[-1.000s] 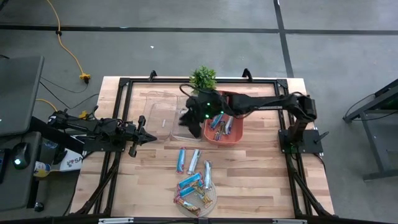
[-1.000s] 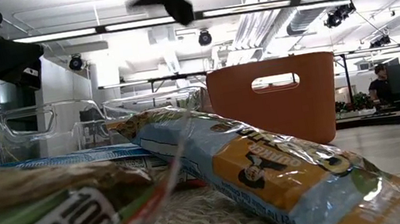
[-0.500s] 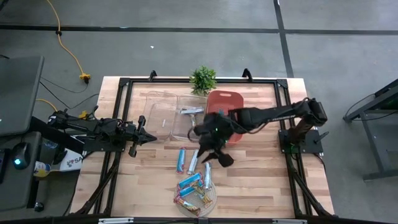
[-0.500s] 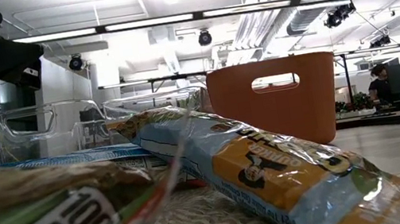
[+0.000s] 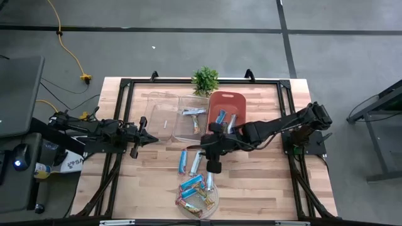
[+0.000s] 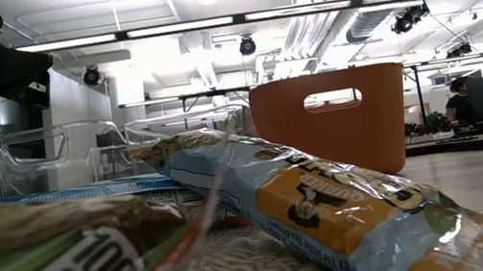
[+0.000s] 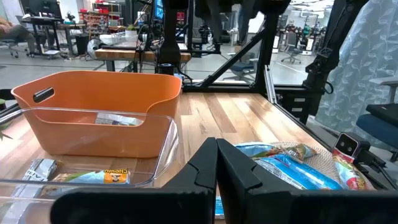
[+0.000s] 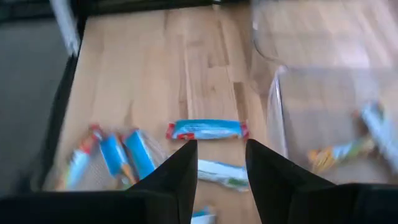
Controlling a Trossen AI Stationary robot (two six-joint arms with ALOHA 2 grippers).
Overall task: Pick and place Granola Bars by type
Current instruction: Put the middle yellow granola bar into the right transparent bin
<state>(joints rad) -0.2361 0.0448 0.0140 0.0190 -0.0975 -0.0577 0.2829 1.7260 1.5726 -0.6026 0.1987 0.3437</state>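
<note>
- Left gripper [image 5: 151,139]: parked at the table's left edge, fingers pressed together, nothing between them.
- Left clear bin [image 5: 161,119]: just beyond the left gripper's tip, toward the table's far side; no contents discernible from above.
- Right clear bin [image 5: 191,118]: adjoining the first, farther from the left gripper; a silver-white bar [image 5: 194,112] plus a gold-and-brown one inside, seen also in the left wrist view [image 7: 41,168].
- Orange bin [image 5: 228,100]: far side of the table, just behind the right gripper; a blue, a silver-white and a brownish bar inside.
- Blue bar [image 5: 183,161] and silver-white bar [image 5: 196,162]: flat on the wood, side by side, just left of the right gripper; in the right wrist view the blue one [image 8: 206,129] ahead of the fingertips, the silver-white one [image 8: 221,173] partly between them.
- Right gripper [image 5: 213,164]: raised over the table's middle, fingers [image 8: 180,171] parted, empty, no bar touched.
- Round woven mat [image 5: 215,199]: on the near side of the right gripper, at the table's front edge.
- Granola Bars [image 5: 194,191]: mixed pile on the mat, blue, silver-white and brown-gold wrappers overlapping; one more pale bar [image 5: 209,179] half off the mat, just below the right gripper.
- Potted plant [image 5: 205,80]: far edge, behind the bins.
</note>
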